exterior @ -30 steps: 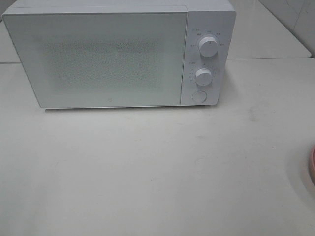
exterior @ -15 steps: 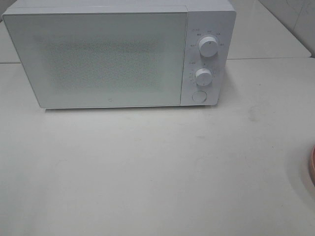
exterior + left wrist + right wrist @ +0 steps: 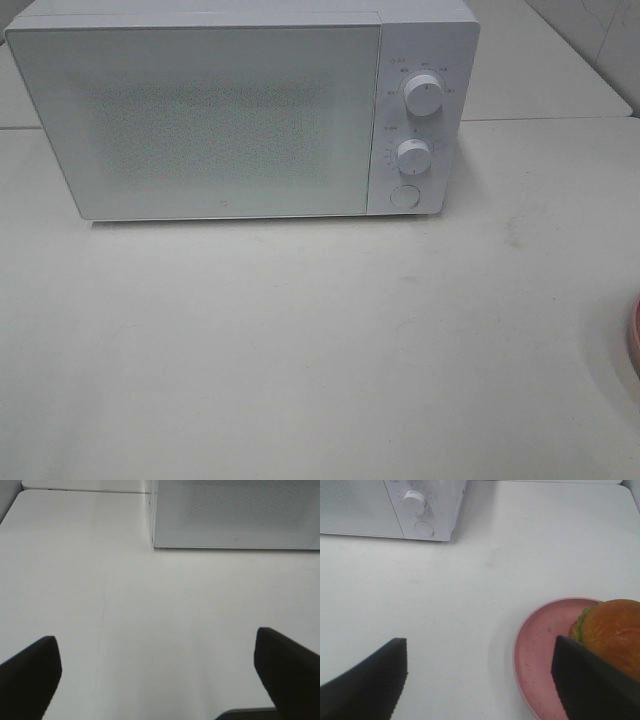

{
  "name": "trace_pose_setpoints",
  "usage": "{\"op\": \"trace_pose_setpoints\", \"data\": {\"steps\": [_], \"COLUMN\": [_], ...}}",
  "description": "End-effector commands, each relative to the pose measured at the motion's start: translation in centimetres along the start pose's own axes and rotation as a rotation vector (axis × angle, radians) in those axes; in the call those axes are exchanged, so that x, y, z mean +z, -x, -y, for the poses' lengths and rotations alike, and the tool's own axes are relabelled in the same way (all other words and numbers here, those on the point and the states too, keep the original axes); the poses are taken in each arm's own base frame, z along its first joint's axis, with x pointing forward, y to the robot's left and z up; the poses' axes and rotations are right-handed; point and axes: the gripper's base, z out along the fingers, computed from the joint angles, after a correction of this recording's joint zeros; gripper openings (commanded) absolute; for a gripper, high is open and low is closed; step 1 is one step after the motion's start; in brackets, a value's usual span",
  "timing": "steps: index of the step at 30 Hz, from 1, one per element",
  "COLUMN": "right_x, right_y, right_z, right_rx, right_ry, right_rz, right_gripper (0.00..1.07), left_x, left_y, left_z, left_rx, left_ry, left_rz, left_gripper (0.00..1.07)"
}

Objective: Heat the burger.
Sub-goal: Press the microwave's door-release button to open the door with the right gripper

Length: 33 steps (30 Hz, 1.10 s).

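Observation:
The burger [image 3: 611,634], with a golden-brown bun and a green lettuce frill, sits on a pink plate [image 3: 542,652] in the right wrist view. My right gripper [image 3: 479,652] is open above the table just beside the plate, and one dark finger [image 3: 592,680] overlaps the plate's near part. In the high view only a sliver of the pink plate [image 3: 634,340] shows at the right edge; the burger is out of that view. My left gripper [image 3: 157,652] is open over bare table in front of the microwave [image 3: 240,110], whose door is shut.
The white microwave has two knobs [image 3: 424,95] [image 3: 412,155] and a round button [image 3: 404,196] on its right panel. It stands at the back of the white table [image 3: 300,350]. A second table surface lies behind at the right.

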Motion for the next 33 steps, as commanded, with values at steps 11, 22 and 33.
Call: {"op": "trace_pose_setpoints", "data": {"steps": [11,22,33], "right_x": [3.0,6.5,10.1], "right_y": [2.8,4.7,6.3], "right_z": [-0.2,-0.4,-0.6], "right_rx": [0.006,0.002,-0.001], "right_ry": [0.004,0.008,0.016], "right_rz": [0.031,0.036,0.074], "right_gripper": [0.76,0.76,0.76], "left_x": [-0.3,-0.3,-0.3], "left_y": [-0.1,-0.1,-0.1], "left_z": [0.0,0.0,0.0], "left_rx": [0.006,0.006,0.006], "left_ry": [-0.003,-0.003,-0.003], "left_rz": [0.036,0.036,0.036], "left_gripper": [1.01,1.01,1.01]}}
